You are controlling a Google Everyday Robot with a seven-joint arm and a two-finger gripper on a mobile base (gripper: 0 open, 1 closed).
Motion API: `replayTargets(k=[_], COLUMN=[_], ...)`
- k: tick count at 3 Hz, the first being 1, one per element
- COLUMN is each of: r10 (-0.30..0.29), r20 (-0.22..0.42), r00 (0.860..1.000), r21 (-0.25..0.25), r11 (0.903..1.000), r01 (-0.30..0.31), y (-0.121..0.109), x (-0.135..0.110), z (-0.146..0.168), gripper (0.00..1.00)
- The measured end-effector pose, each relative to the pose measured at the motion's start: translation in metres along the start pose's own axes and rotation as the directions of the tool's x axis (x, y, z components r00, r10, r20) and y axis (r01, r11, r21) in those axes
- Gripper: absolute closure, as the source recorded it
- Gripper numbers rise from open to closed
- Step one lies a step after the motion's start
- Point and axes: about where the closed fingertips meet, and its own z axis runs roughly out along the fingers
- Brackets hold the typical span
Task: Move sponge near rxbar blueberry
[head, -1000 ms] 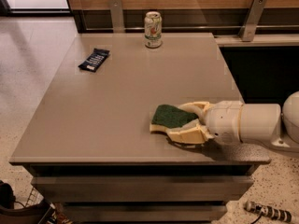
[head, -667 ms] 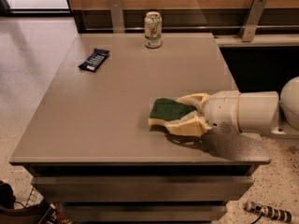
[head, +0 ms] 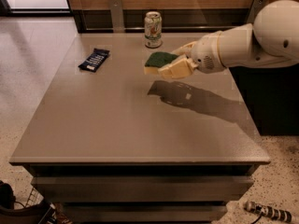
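So, about halfway through, I'd say. The gripper (head: 167, 62) is clamped on the sponge (head: 158, 59), one finger on each side, green face up. It's carrying it in the air: there's a shadow (head: 187, 97) on the table (head: 117, 134) underneath, clearly apart from the sponge. The pick-up is done.

What's left is the rest of the carry and the set-down. The rxbar (head: 94, 59) lies flat on the table, out ahead of the fingertips and well apart from them, with bare tabletop in between. The can (head: 153, 29) stands upright just beyond the gripper, closer to it than the bar is, so right now the sponge is nearer the wrong thing. My guess is it needs to travel on past the can toward the bar, then come down and let go.

Stuff I can't make out:
- the back end of the sponge is hidden between the fingers, so I can't tell how deep the grip is
- the bar's lettering is unreadable
- the arm runs off the edge of the frame, and the base isn't visible
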Motion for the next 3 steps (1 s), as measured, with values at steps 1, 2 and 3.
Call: replayTargets(k=[1,2,3], r10=[0.030,0.035,0.025], r20=[-0.014,-0.021,0.004], r00=[0.999,0.999,1.000], r21=[-0.004,-0.024,-0.046], r11=[0.9995,0.9991,0.9986], r01=[-0.030,-0.035,-0.025], y=[-0.031,-0.037,-0.040], x=[-0.036,-0.069,-0.088], z=[0.048,0.117,0.182], gripper=[1.00,1.00,1.00])
